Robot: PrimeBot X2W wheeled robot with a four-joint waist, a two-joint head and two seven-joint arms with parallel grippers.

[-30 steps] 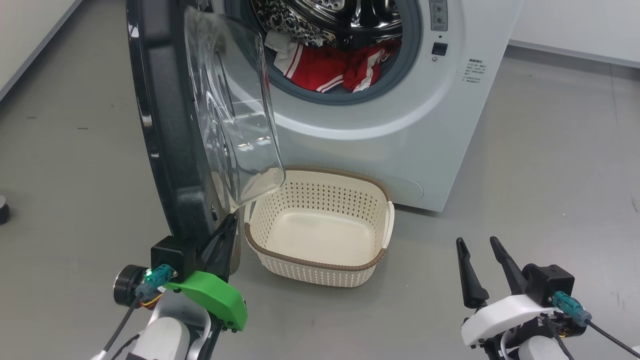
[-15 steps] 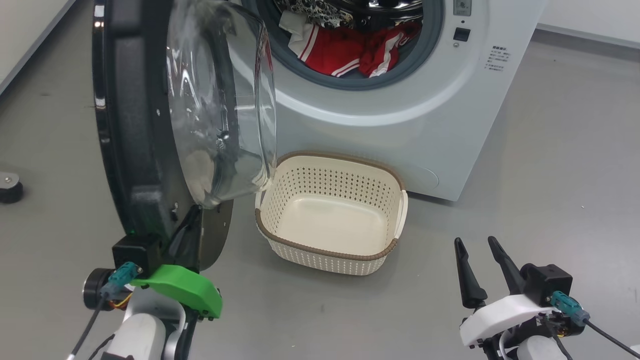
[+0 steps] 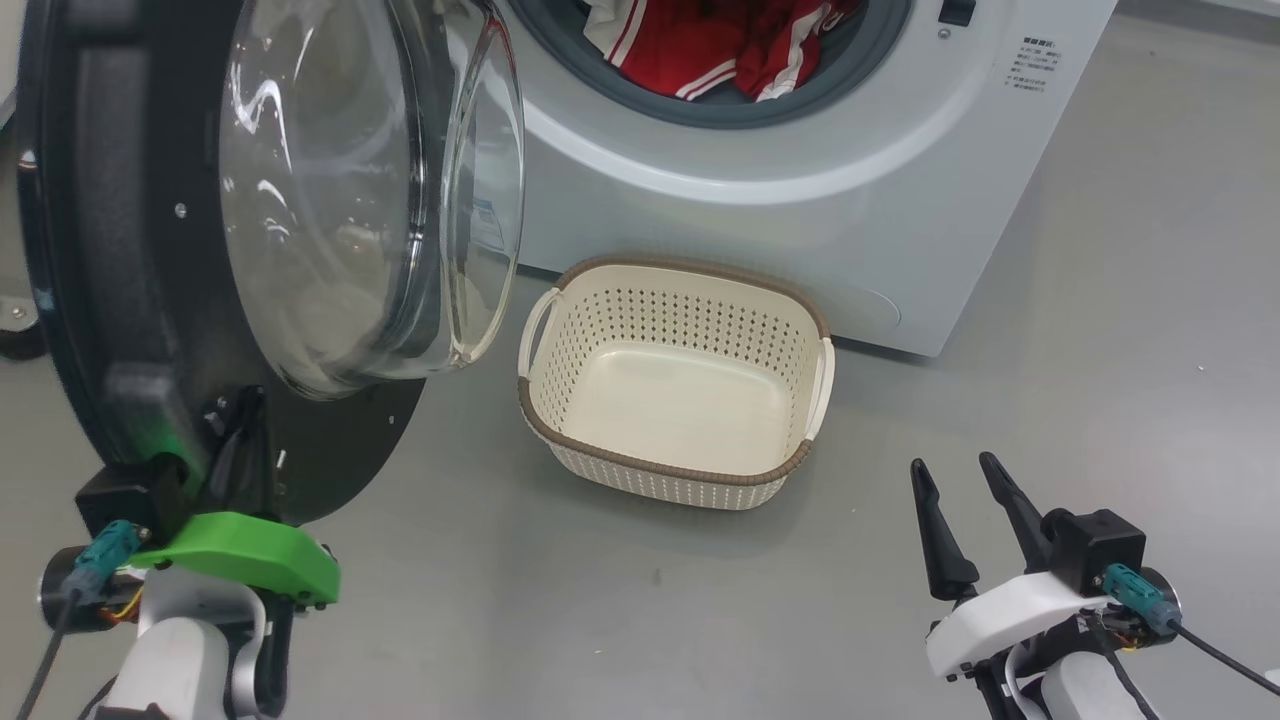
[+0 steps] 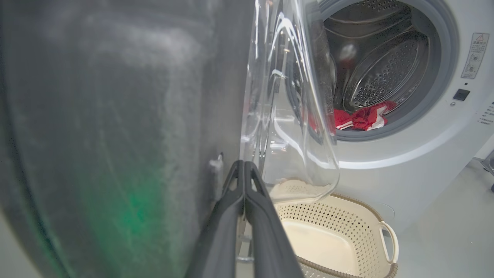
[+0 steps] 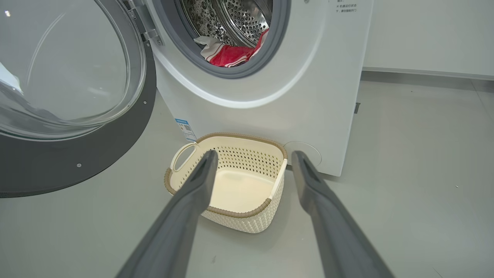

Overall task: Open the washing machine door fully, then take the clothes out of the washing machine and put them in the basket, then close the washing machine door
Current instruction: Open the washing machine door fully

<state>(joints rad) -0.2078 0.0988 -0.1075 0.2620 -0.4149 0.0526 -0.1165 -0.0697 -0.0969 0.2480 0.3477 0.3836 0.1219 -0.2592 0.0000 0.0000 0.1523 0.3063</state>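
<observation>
The washing machine door (image 3: 100,250) stands swung out at the left, its glass bowl facing the basket. My left gripper (image 3: 240,420) is shut with nothing in it, fingers laid against the door's black inner face (image 4: 115,116) near its lower edge; in the left wrist view its tips (image 4: 244,164) meet beside the glass. Red clothes (image 3: 700,50) with white stripes lie in the washing machine (image 3: 800,200) mouth, also seen as clothes (image 5: 231,54). The cream basket (image 3: 660,465) sits empty on the floor before the machine. My right gripper (image 3: 950,470) hangs open at the lower right, apart from everything.
A dark round wheel-like object (image 3: 15,330) sits on the floor behind the door at the far left. A blue label sticker (image 5: 184,127) marks the machine's lower corner. Grey floor (image 3: 1100,350) stretches open to the right of the machine and basket.
The door has swung wider toward the left, my shut left gripper moving with it against its inner face. The head view has shifted as well. The right gripper has moved a little.
</observation>
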